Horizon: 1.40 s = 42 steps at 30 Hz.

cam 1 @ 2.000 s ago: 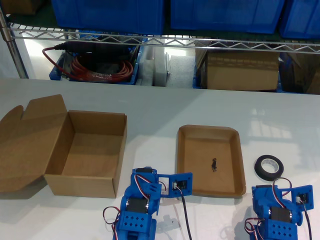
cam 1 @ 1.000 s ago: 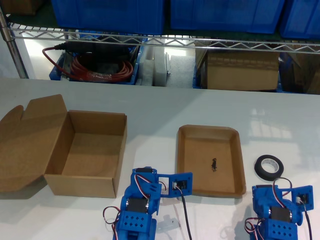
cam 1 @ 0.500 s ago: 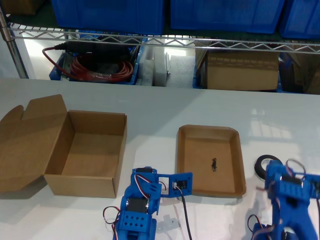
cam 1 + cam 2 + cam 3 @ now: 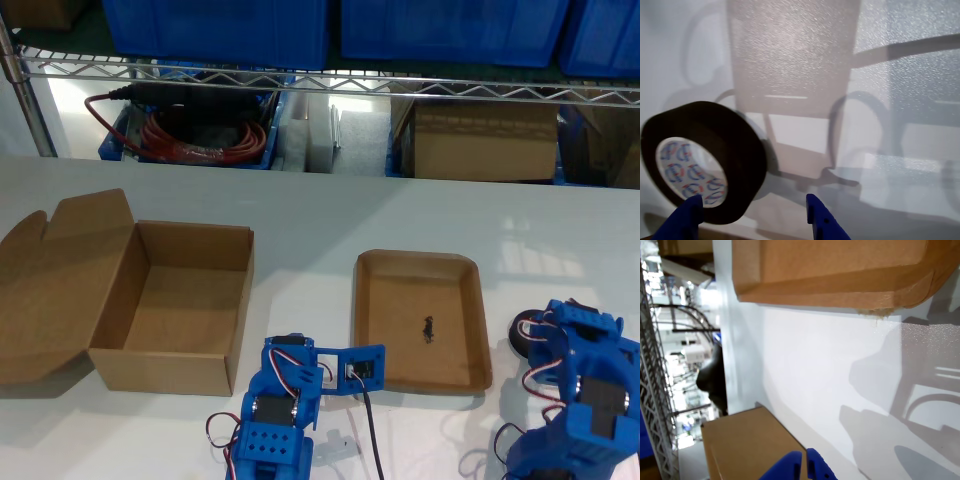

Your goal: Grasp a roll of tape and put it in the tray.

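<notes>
The roll of tape (image 4: 522,333) is lying flat on the white surface (image 4: 330,215), just beside the tray (image 4: 421,320) on the exterior view's right, outside its rim and partly hidden there by a blue arm. One roll, one tray, one open cardboard box (image 4: 180,305) with its flap lid folded out, and two blue arms are showing.

My first gripper (image 4: 752,220) is hovering at the roll (image 4: 702,162) with its jaws spread, the two blue tips standing apart and touching nothing. The first wrist view is giving what the exterior view is not: the pale core printed with small red and blue marks.

My second gripper (image 4: 804,465) is resting low between box and tray, its jaws pressed together on nothing.

Behind the surface a wire shelf (image 4: 300,80) is carrying blue bins (image 4: 215,25); beneath it are sitting coiled red cables (image 4: 190,135) and another cardboard carton (image 4: 485,140).
</notes>
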Tool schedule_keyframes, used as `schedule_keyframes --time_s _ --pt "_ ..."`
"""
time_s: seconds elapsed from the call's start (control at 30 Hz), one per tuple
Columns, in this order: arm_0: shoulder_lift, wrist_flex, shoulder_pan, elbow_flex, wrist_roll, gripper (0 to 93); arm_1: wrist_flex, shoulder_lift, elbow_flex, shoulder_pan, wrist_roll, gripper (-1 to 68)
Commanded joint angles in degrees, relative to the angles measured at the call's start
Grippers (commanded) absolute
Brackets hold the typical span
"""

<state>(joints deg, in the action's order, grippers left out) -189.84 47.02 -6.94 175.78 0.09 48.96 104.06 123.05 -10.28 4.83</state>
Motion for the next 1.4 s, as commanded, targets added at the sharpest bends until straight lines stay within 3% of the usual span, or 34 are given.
schedule_keyframes --time_s 0.0,0.3,0.37,0.43,0.47,0.5,0.87,0.97,1.13,1.37 --pt "-0.5 -0.8 0.5 1.7 0.4 0.2 1.3 -2.2 -4.8 0.4 -0.1 29.6" --pt "-0.5 -0.8 0.5 1.7 0.4 0.2 1.9 -8.4 -10.9 -0.4 -0.7 28.1" --pt "-0.5 -0.8 0.5 1.7 0.4 0.2 2.1 -9.8 -12.0 -0.5 -0.8 25.1" --pt "-0.5 -0.8 0.5 1.7 0.4 0.2 2.3 -11.3 -13.1 -1.0 -1.1 13.0" --pt "-0.5 -0.8 0.5 1.7 0.4 0.2 2.6 -12.0 -13.9 -1.2 -1.3 1.8" --pt "-0.5 -0.8 0.5 1.7 0.4 0.2 3.3 -12.7 -14.7 -1.6 -2.2 0.0" --pt "-0.5 -0.8 0.5 1.7 0.4 0.2 4.0 -10.3 -17.5 -2.3 -3.4 0.0" --pt "-0.5 -0.8 0.5 1.7 0.4 0.2 4.3 -3.1 -16.1 1.2 -3.7 0.0" --pt "-0.5 -0.8 0.5 1.7 0.4 0.2 5.2 8.0 -13.7 13.5 -2.7 0.0" --pt "-0.5 -0.8 0.5 1.7 0.4 0.2 7.7 4.3 -14.2 30.0 1.2 0.0"
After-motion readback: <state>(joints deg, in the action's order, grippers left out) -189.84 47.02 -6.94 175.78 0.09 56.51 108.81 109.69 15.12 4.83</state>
